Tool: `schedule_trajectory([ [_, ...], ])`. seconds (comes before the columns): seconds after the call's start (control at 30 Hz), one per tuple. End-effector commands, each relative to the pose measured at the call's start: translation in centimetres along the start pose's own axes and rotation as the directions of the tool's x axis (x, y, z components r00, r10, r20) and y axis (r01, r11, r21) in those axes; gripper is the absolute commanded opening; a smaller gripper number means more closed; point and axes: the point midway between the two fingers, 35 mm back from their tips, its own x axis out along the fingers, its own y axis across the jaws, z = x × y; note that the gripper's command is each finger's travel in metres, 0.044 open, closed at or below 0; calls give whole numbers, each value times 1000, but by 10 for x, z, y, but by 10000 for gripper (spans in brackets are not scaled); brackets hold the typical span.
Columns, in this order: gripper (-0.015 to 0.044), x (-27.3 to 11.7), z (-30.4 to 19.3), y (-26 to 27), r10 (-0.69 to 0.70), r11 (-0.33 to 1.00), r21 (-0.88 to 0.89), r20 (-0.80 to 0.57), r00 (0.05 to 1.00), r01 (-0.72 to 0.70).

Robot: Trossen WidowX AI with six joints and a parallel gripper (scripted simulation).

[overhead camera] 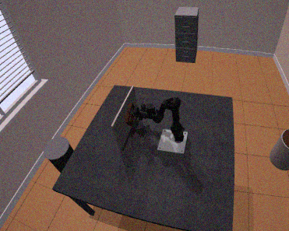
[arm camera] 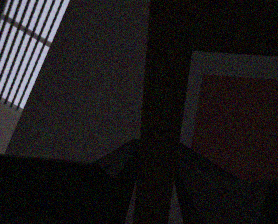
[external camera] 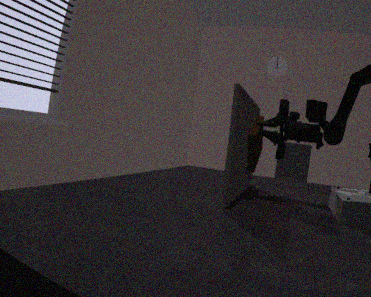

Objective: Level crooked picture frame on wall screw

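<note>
1. My pincer (overhead camera: 135, 110) (external camera: 264, 129) (arm camera: 156, 148) is clenched on the top rail of the frame (overhead camera: 129, 118) (external camera: 255, 152) (arm camera: 161, 75), which is in front of the upright panel (overhead camera: 122, 106) (external camera: 235, 139) (arm camera: 110, 90) on the surface (overhead camera: 208, 170) (external camera: 137, 239).
2. I have my grip, then, but the letting go is undone. Whether the frame is lifted, how many notches are behind me and which side sits too high, I cannot tell; strip and screw are out of sight.
3. I judge that what remains is to settle it on a notch, release, look, and repeat if it tilts.
4. Of containers, the pot (overhead camera: 281, 155) on the floor holds something brown, perhaps soil. The cabinet (overhead camera: 185, 38) (external camera: 293, 164) has its drawers shut, contents hidden.
</note>
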Motion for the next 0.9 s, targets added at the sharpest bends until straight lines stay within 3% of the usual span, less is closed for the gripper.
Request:
schedule_trajectory([
  [0.0,0,0,0,0,0,1000,5,0,1000,0],
  [0.87,0,0,1,-2,0,989,151,0,1000,0],
])
